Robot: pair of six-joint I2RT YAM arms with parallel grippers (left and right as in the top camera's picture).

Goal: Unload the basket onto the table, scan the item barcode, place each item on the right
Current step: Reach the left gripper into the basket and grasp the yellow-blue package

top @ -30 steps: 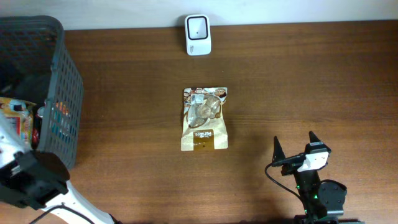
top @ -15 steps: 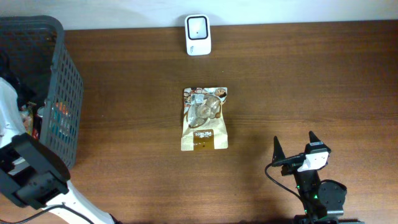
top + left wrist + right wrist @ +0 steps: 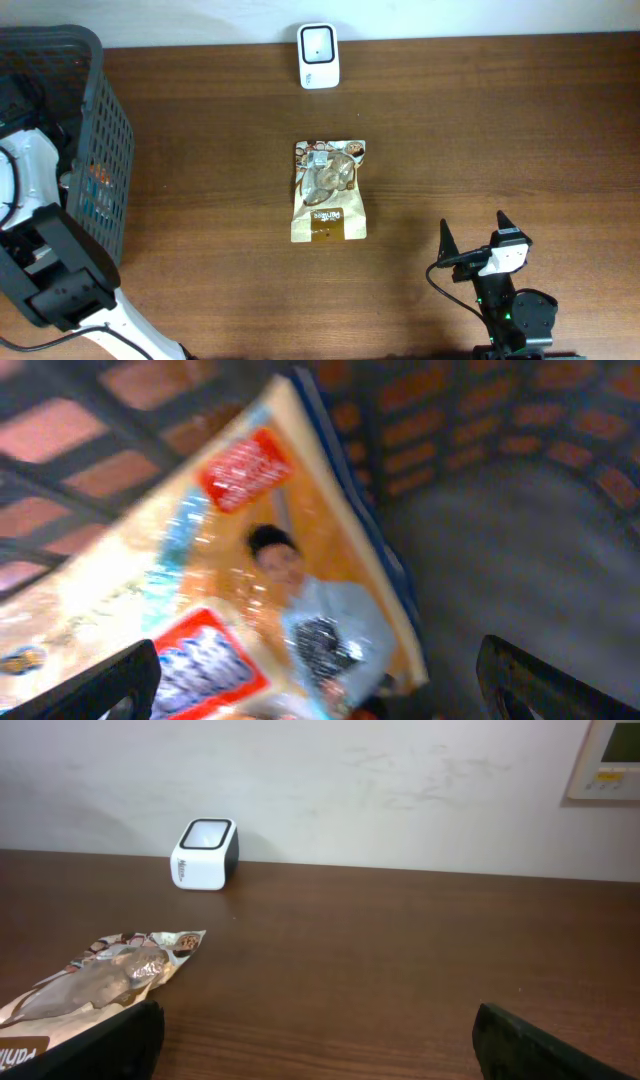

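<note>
One brown snack pouch (image 3: 329, 191) lies flat on the table (image 3: 500, 120), in front of the white scanner (image 3: 319, 42) and apart from it. Right of the scanner and nearer the robot, the right gripper (image 3: 473, 240) is empty, fingers spread. Far left of the scanner, the left gripper (image 3: 320, 690), fingers also spread, hangs inside the grey basket (image 3: 105, 130) over a blurred orange packet (image 3: 250, 590).

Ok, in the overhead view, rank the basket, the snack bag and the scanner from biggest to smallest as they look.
1. basket, largest even though the frame edge cuts it off
2. snack bag
3. scanner, clearly smallest
</note>
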